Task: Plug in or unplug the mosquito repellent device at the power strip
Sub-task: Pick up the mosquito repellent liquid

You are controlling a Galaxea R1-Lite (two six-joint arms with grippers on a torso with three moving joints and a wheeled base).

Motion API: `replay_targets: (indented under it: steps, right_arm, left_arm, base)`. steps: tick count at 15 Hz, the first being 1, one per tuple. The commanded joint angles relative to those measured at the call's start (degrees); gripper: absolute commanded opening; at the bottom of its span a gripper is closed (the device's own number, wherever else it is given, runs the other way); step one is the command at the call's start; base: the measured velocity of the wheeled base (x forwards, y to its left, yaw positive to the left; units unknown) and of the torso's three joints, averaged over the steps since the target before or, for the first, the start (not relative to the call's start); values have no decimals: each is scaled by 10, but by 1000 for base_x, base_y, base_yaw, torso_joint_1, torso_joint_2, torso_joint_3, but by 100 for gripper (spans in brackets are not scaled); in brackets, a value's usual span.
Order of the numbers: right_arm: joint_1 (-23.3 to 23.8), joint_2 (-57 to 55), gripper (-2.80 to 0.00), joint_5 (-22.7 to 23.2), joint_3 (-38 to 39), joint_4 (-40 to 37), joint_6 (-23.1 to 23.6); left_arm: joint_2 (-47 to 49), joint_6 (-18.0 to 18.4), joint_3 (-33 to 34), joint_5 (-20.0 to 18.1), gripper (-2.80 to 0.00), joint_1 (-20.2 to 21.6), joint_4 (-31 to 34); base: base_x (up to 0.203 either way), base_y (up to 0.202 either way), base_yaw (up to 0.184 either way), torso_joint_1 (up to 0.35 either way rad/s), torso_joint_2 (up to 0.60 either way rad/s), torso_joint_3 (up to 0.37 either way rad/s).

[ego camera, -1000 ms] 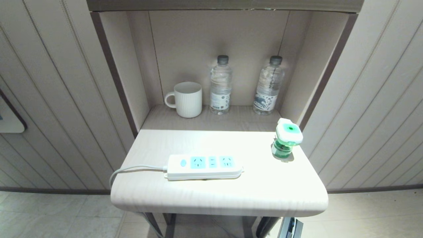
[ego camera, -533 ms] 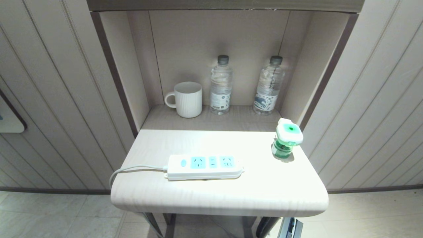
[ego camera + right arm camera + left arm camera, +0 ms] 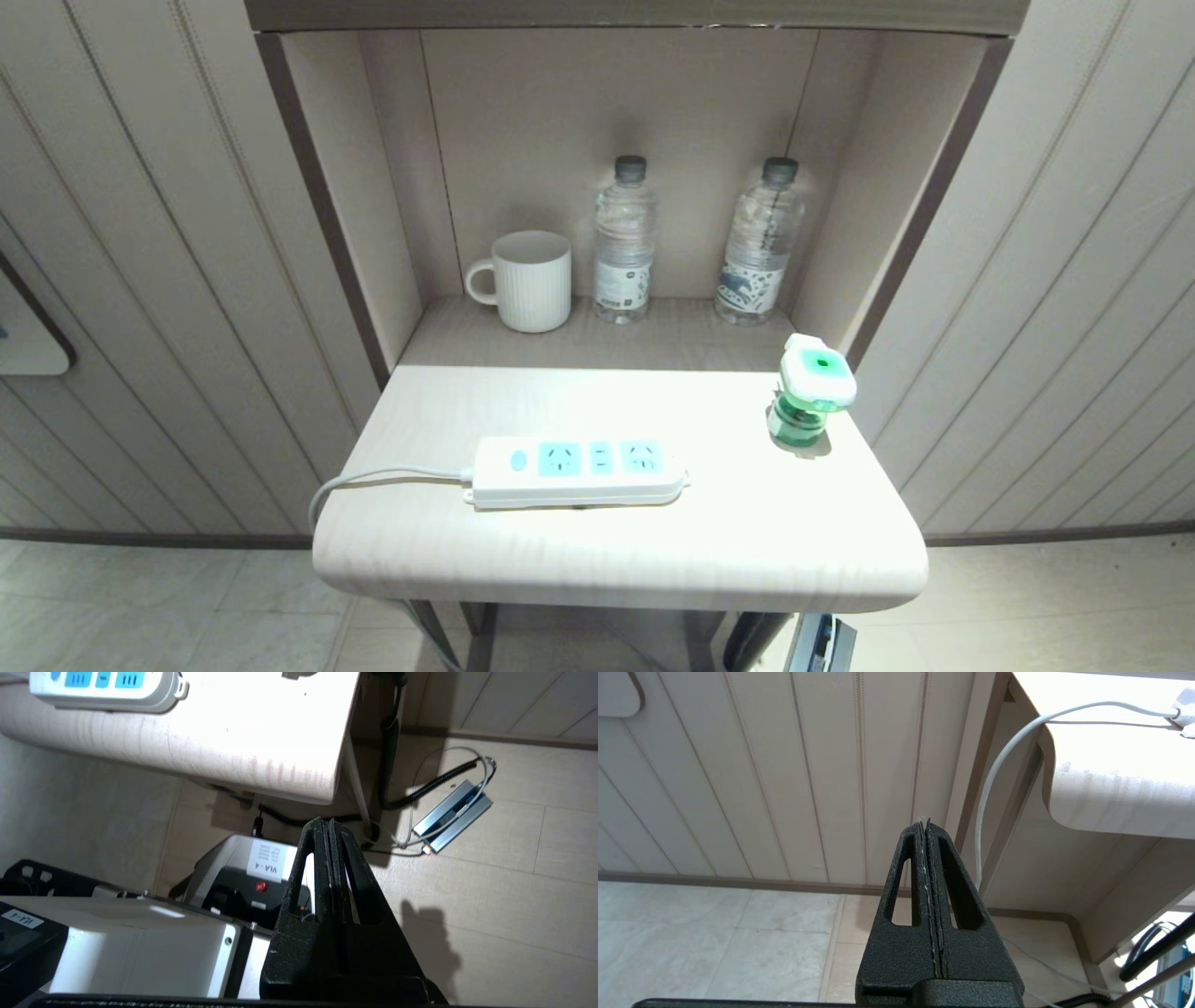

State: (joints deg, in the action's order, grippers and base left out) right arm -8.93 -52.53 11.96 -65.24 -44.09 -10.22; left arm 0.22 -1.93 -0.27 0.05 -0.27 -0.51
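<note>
The mosquito repellent device (image 3: 810,385), a white plug head with a green centre on a green bottle, stands upright at the back right of the small table (image 3: 747,551), unplugged. The white power strip (image 3: 577,469) with light-blue sockets lies near the table's middle, and its cord (image 3: 373,479) runs off the left edge. Neither arm shows in the head view. My left gripper (image 3: 924,822) is shut and empty, low beside the table's left side. Below the table's front right corner my right gripper (image 3: 325,822) is shut and empty; the power strip (image 3: 105,688) shows above it.
A white ribbed mug (image 3: 527,280) and two clear water bottles (image 3: 624,241) (image 3: 759,243) stand in the niche behind the table. Panelled walls flank the table. On the floor at the right lie a metal box (image 3: 452,815) and black cables (image 3: 390,760). The robot's base (image 3: 243,877) sits under the table's front.
Nothing has moved in the head view. No arm has come into that view.
</note>
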Motion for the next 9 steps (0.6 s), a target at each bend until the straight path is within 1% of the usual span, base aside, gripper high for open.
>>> replay_targets:
  steps: [1,2,3,5,7,9]
  right_arm:
    - [-21,-68,-280,1,-11,-4,-1]
    - [-32,-93,-280,1,-17,-4,0]
    - [-54,-114,-280,-1,-24,-4,-1]
    - [-61,-132,-280,-12,-26,11,-2]
    - [-66,-152,-280,-12,-14,33,-1]
    - [-95,-193,-280,-12,-11,50,-2]
  left_arm:
    - [-1,3,0,0,-280,0,-1]
    - [-1,3,0,-1,-280,0,-2]
    - [-1,3,1,-1,-280,0,-2]
    - [0,3,0,-1,-280,0,-2]
    - [0,3,0,-1,-280,0,-2]
    - [0,3,1,-1,-280,0,-2]
  base:
    - [0,0,0,0,0,0]
    - [0,0,0,0,0,0]
    - [0,0,0,0,0,0]
    - [0,0,0,0,0,0]
    - [0,0,0,0,0,0]
    - [0,0,0,0,0,0]
